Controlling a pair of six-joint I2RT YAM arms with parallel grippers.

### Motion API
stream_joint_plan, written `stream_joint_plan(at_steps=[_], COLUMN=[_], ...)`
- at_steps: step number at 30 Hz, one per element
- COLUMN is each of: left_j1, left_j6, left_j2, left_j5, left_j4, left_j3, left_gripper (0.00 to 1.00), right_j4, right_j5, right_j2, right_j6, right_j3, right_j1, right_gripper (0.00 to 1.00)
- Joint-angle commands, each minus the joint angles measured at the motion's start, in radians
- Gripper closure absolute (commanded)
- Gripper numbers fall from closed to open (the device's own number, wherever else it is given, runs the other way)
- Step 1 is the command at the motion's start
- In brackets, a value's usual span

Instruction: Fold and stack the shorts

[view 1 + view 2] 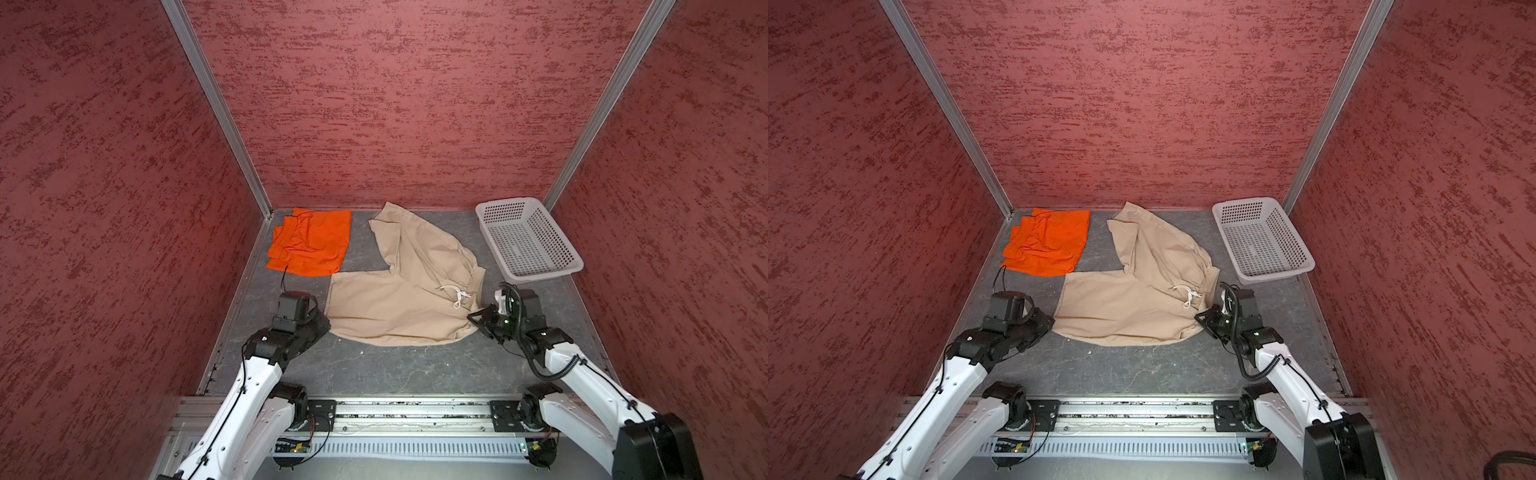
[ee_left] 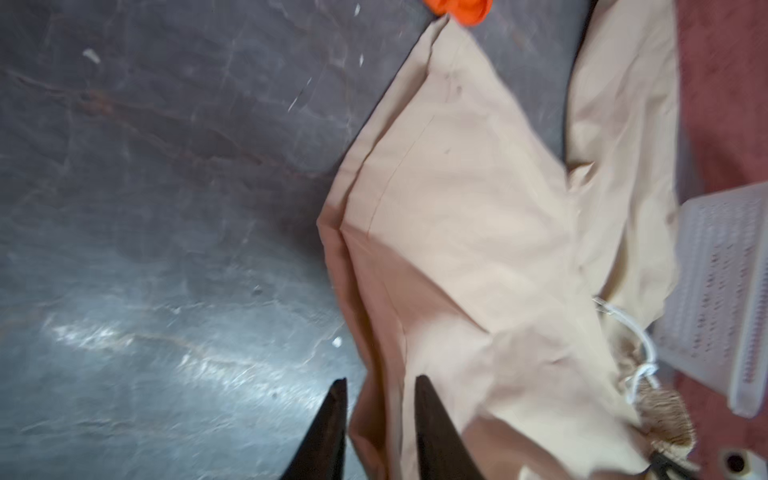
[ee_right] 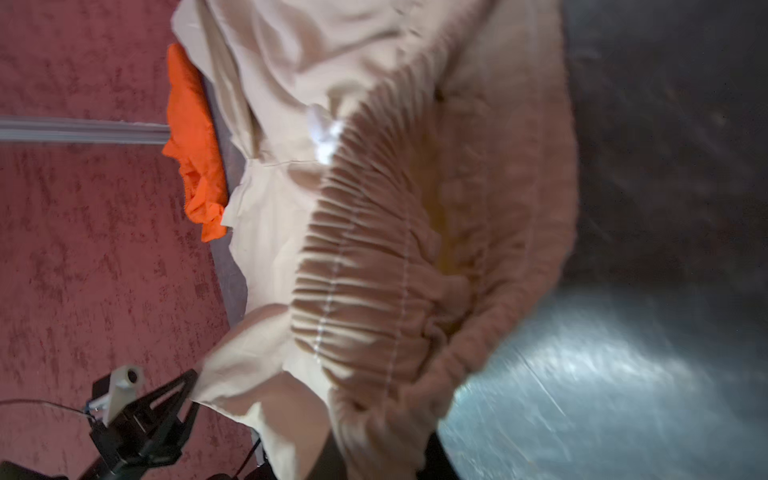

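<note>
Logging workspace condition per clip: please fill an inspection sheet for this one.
Surface: table, dark grey, white flecks.
Job's things: orange shorts folded, back left; beige shorts spread unfolded, centre.
Clutter: basket, white, empty, back right.
Grippers: left gripper jaws apart at beige leg hem; right gripper at waistband, jaws unclear.
Cables: black cable looped at right arm; thin wire by left wrist.
Surroundings: red textured walls, aluminium posts.
</note>
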Motion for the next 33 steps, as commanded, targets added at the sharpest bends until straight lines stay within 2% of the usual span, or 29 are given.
stream_joint_plan(at_steps=[1,3,7,12,17,20,23,27,30,33], left_j1=[-0.012,-0.013,-0.015,-0.034,-0.119,-0.164,-0.186,-0.185,-0.182,-0.176], left_j6=[-0.071,-0.078,-0.062,-0.047,-0.051,-0.060,-0.065,-0.080,-0.114,-0.156], left_j2=[-0.055,-0.090,-0.113,-0.008,0.175,0.301,0.427,0.569,0.629,0.652], left_j5=[-0.003,-0.012,-0.022,0.050,0.052,0.052,0.058,0.073,0.071,0.060], left_j4=[-0.123,-0.150,-0.115,0.105,0.322,0.440,0.534,0.599,0.616,0.599], left_j3=[0.004,0.020,0.043,0.008,-0.012,-0.012,-0.011,-0.004,-0.019,-0.042], left_gripper=[0.48,0.44,0.45,0.54,0.68,0.80,0.87,0.94,1.00,1.00], right_j4=[-0.233,-0.355,-0.520,-0.610,-0.692,-0.596,-0.429,-0.241,-0.173,-0.143], right_j5=[0.092,0.151,0.242,0.333,0.436,0.370,0.309,0.293,0.320,0.348], right_j2=[-0.095,-0.153,-0.159,-0.061,0.010,0.023,0.068,0.134,0.170,0.199], right_j6=[0.022,0.005,-0.040,-0.108,-0.164,-0.171,-0.124,-0.074,-0.061,-0.049], right_j3=[0.033,0.101,0.246,0.401,0.507,0.486,0.396,0.261,0.182,0.117], right_j1=[0.009,0.009,0.010,0.045,0.065,0.076,0.148,0.193,0.192,0.184], right_gripper=[0.63,0.58,0.57,0.59,0.57,0.62,0.73,0.86,0.91,0.93])
